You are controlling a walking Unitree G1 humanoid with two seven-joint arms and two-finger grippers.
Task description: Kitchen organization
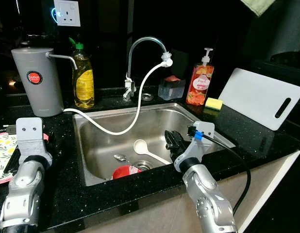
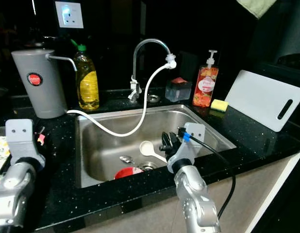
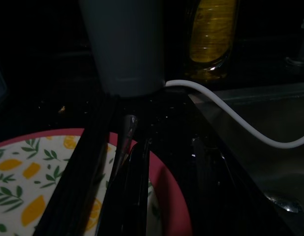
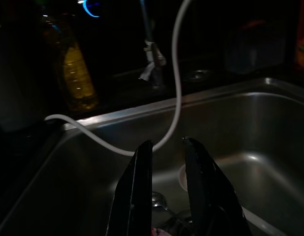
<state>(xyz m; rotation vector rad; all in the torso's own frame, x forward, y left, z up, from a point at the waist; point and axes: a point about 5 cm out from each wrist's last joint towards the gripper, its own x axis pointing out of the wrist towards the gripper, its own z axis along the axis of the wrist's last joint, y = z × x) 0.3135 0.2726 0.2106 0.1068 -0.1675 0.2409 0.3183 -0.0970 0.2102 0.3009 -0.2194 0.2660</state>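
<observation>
1. Right wrist view: right gripper (image 4: 167, 145) over the steel sink (image 1: 189, 119), jaws slightly parted, empty.
2. Left gripper (image 3: 117, 162) jaws pinched around a metal utensil above the lemon-print plate (image 3: 24, 187) on the black speckled worktop (image 1: 247, 141).
3. In the sink: white spoon (image 1: 140, 145), metal spoon (image 1: 121, 158), red cup (image 1: 125, 172), white hose (image 1: 135, 111) from the tap (image 1: 145, 43).
4. Behind: grey dispenser (image 1: 38, 80), yellow soap bottle (image 1: 83, 77), red pump bottle (image 1: 200, 80), sponge (image 1: 213, 103), white cutting board (image 1: 261, 97); dark room, wall socket (image 1: 67, 12).
</observation>
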